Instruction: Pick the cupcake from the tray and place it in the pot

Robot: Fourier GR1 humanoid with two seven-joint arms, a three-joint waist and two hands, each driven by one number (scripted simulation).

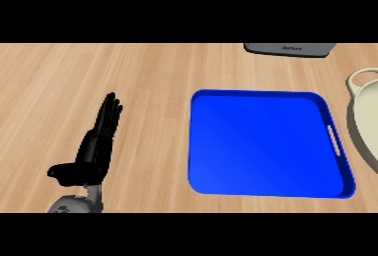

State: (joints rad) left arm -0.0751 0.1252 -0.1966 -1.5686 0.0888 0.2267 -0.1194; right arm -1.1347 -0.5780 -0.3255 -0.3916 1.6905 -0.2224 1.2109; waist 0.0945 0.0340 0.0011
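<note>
The tray (269,145), to the right of the hand (98,137), is solid bright blue. The hand is black on a grey forearm (74,204). The counter (96,75) under it shows pale wood grain. Farthest right, the pot (362,115) is cream.

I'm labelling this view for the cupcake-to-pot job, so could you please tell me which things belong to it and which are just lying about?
Belongs to the job:
- blue tray, no cupcake visible on it
- pot, cream, at the right edge, partly out of view

Lying about:
- grey appliance at the top edge
- left hand, resting open left of the tray
</note>
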